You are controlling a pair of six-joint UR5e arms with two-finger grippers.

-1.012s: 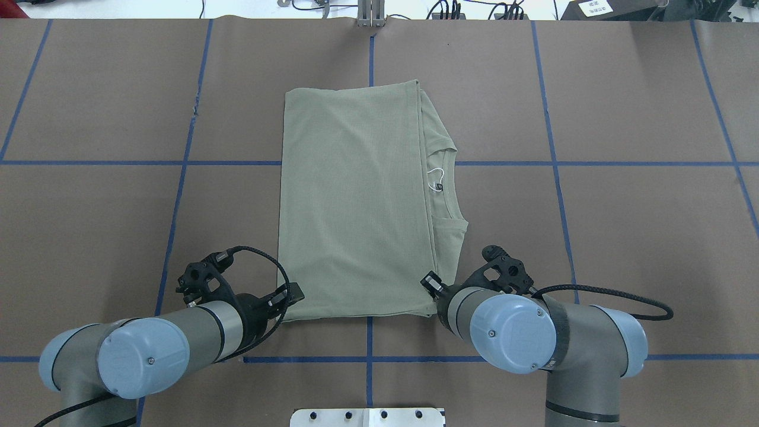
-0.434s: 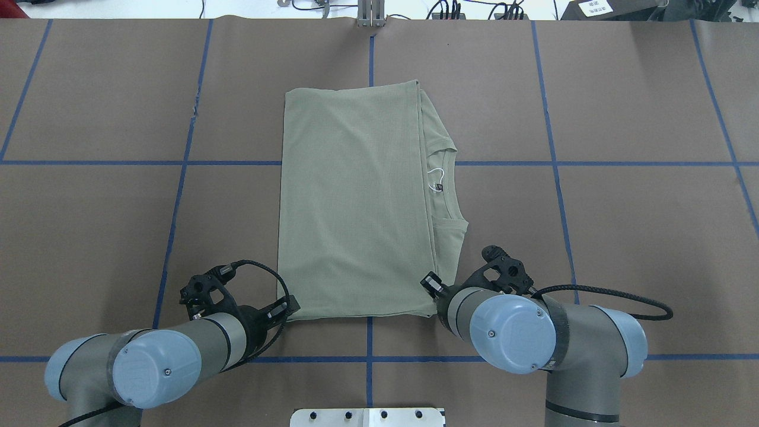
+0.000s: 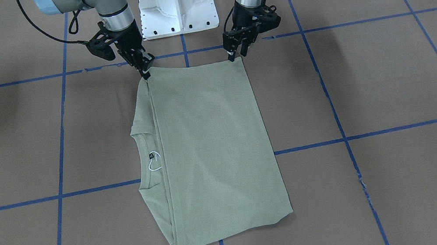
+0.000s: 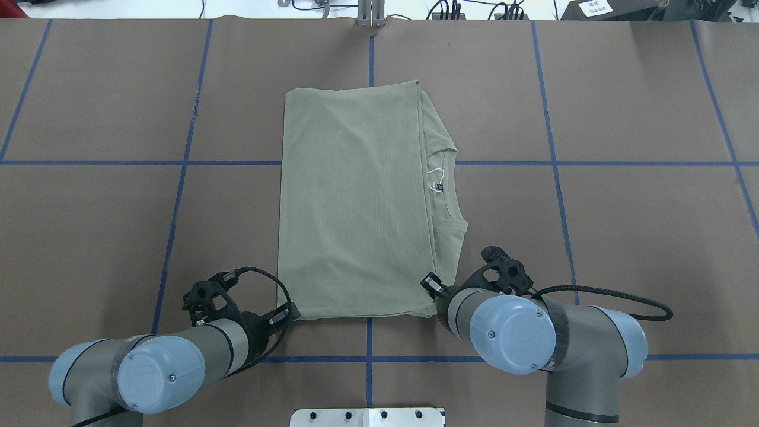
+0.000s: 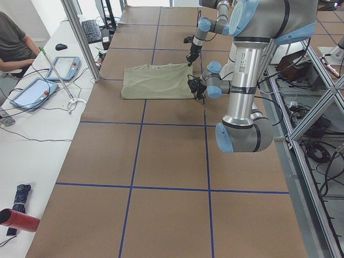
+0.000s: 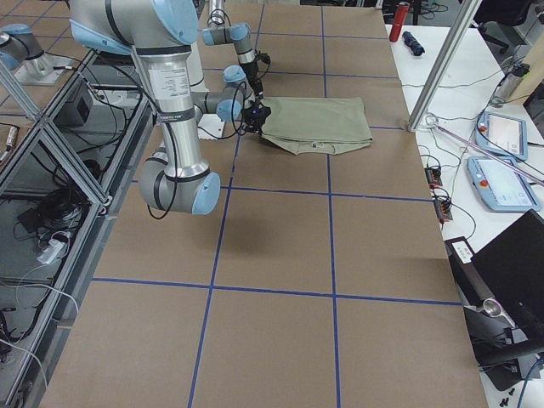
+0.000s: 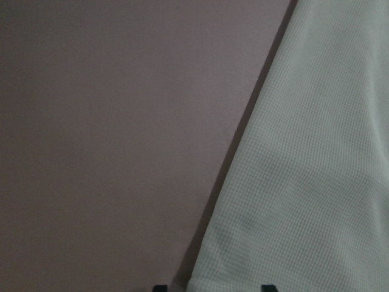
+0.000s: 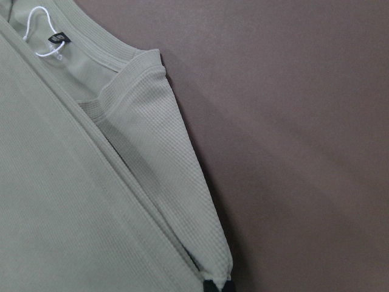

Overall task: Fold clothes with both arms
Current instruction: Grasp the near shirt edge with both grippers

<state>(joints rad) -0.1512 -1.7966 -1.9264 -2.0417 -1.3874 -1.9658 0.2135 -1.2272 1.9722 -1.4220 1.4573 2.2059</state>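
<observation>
a pale sage-green long-sleeved shirt [image 4: 356,201] lies flat on the brown table [image 4: 622,237], already folded into a long rectangle, with its collar and black neck label [image 8: 59,39] showing along one long side. both grippers sit at the short edge nearest the robot. the right gripper [image 3: 146,71] has its fingers closed together and appears to pinch the corner where the layered fold ends; the cloth runs away ahead of its fingertips. the left gripper [image 3: 236,54] has its fingers apart, and in its wrist view the shirt's other corner lies between the two tips, with the cloth's edge just inside one of them. the step in hand seems to be grasping both near corners, so as to carry this edge over to the far one. to do it well, the left fingers should probably sink low enough to catch every layer before closing, and bite in from the edge rather than on its very rim. both grippers would then need to rise together and evenly, holding the edge taut between them, so that the fold lands square.
</observation>
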